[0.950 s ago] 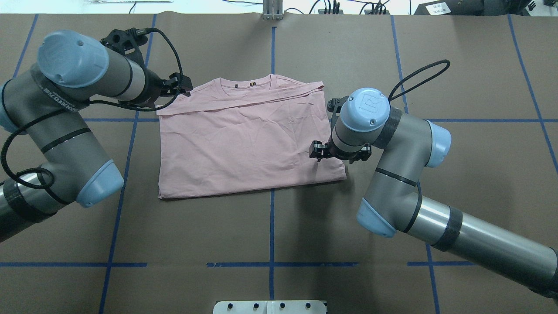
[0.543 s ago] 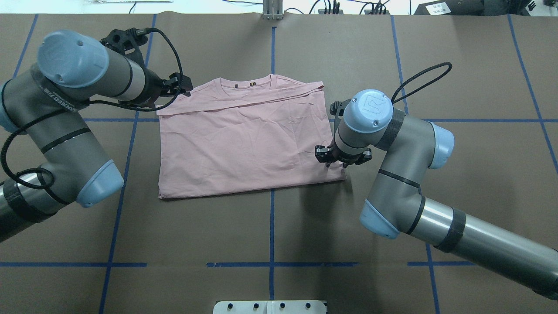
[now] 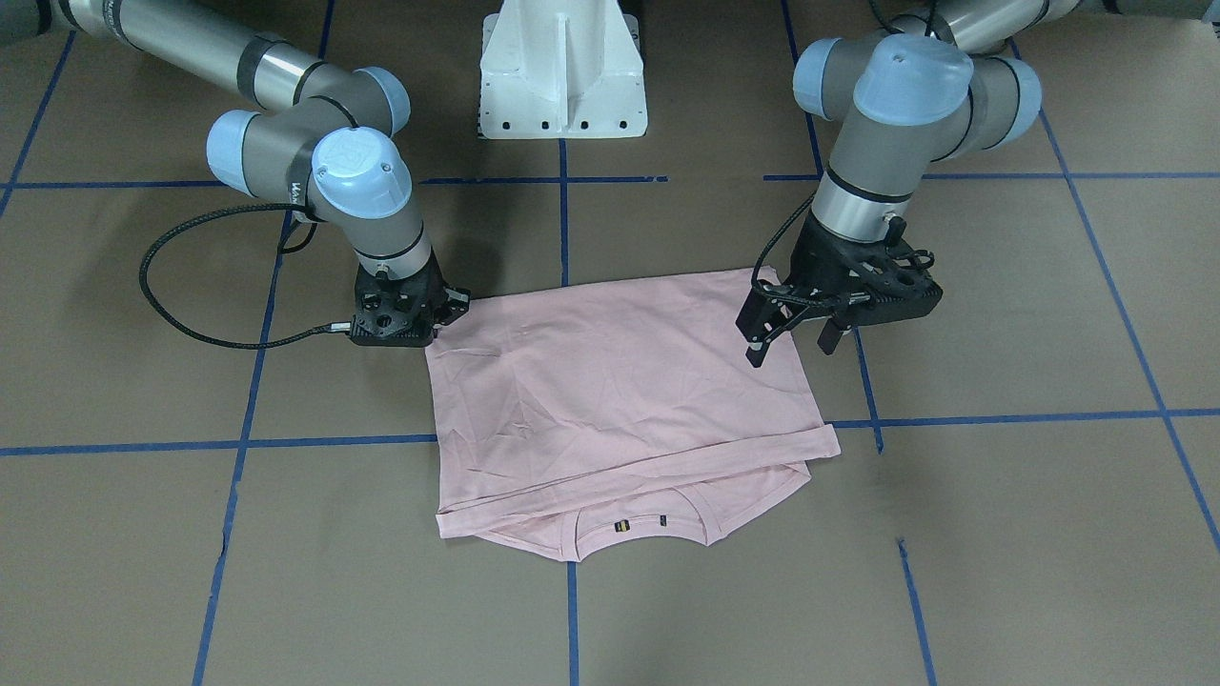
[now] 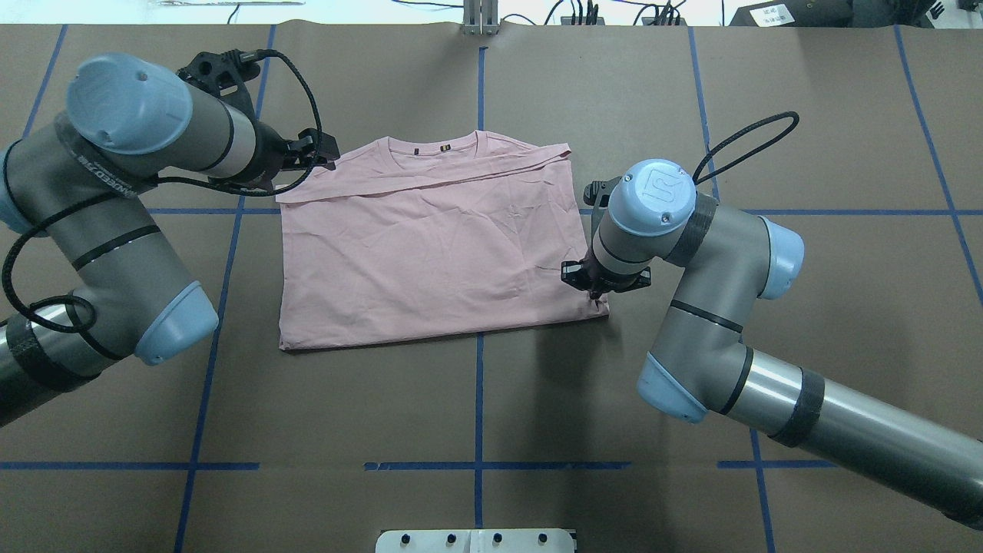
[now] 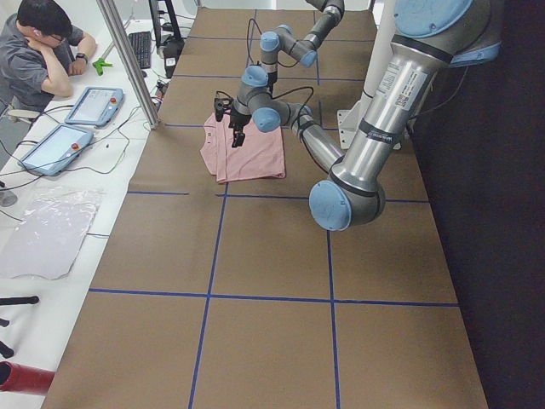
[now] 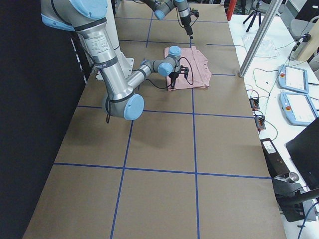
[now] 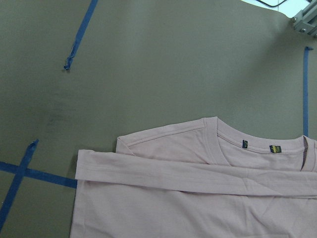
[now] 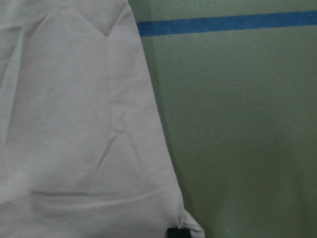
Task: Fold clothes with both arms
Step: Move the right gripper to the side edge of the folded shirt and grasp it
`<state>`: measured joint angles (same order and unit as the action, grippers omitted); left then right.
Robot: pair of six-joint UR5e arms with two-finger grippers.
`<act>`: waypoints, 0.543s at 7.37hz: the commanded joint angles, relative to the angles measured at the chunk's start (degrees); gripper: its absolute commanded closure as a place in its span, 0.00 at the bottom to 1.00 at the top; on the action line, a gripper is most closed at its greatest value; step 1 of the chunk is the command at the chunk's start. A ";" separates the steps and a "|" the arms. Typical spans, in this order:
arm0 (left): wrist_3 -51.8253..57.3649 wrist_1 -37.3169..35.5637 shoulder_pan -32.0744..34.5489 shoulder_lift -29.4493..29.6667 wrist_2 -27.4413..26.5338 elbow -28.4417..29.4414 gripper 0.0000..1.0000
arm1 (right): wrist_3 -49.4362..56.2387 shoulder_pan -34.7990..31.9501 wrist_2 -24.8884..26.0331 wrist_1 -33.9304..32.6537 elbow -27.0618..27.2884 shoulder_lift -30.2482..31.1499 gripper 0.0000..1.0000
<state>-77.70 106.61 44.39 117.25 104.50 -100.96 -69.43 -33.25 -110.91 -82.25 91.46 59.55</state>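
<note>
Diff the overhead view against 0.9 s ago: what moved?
The black two-finger right gripper slid toward the robot and outward over the pale pink short-sleeved T-shirt, ending low at its near right corner; whether it gripped the fabric cannot be told. The left gripper, open by the shirt's left edge, and the shirt stayed put.

Overhead and front cameras face each other above the desk (image 4: 345,415); end cameras look along it; wrist cameras sit close over the T-shirt (image 7: 198,208).
</note>
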 commanded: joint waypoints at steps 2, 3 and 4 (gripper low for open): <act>0.00 0.00 -0.09 0.00 0.00 -0.02 0.00 | 0.00 1.25 0.17 -7.36 7.03 1.43 1.00; 0.00 0.00 -0.09 0.00 0.00 -0.02 0.00 | 0.00 2.39 0.43 -8.71 10.90 3.71 1.00; 0.00 0.00 -0.09 0.00 0.00 -0.02 0.00 | 0.00 3.80 0.86 -8.72 13.55 6.95 1.00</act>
<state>-77.70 106.61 44.30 117.25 104.50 -100.99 -69.43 -31.02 -110.47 -89.92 101.10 63.15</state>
